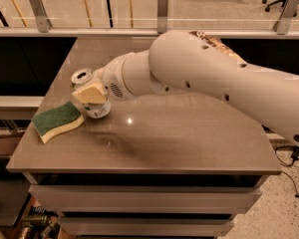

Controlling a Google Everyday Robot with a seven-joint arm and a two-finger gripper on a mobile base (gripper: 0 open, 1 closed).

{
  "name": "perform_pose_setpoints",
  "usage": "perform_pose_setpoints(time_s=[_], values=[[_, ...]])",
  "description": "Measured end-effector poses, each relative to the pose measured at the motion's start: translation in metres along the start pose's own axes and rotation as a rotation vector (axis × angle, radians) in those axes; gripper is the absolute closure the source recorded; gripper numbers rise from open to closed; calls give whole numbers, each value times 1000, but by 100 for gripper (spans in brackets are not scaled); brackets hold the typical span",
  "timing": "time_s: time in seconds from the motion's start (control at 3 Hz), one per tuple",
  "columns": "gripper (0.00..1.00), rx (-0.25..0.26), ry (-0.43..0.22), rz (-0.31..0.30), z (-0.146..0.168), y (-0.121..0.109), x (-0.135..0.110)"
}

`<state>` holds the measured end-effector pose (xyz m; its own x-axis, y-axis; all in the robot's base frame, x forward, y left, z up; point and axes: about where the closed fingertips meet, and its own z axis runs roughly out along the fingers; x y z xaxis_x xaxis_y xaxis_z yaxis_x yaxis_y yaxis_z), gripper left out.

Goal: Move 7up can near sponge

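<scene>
In the camera view my gripper (89, 88) is opening at the can (98, 109), with one pale finger (93, 94) across its side. The can sits just right of the sponge (57, 119) on the table (189, 138), tilted a little. I judge the can light, thin-walled and slick, so it is best gripped mid-body and gently; a harder squeeze could dent it.

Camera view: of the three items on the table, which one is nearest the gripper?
The 7up can: the gripper is right at it, while the sponge lies loose beside it and the chip bag sits behind the arm.
</scene>
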<state>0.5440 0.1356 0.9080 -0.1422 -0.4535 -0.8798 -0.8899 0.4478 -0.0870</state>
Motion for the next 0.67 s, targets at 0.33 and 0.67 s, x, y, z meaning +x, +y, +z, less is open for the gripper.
perform_pose_setpoints(time_s=[0.33, 0.67], values=[[0, 0, -1, -5, -1, 2, -2], [0, 0, -1, -5, -1, 2, -2]])
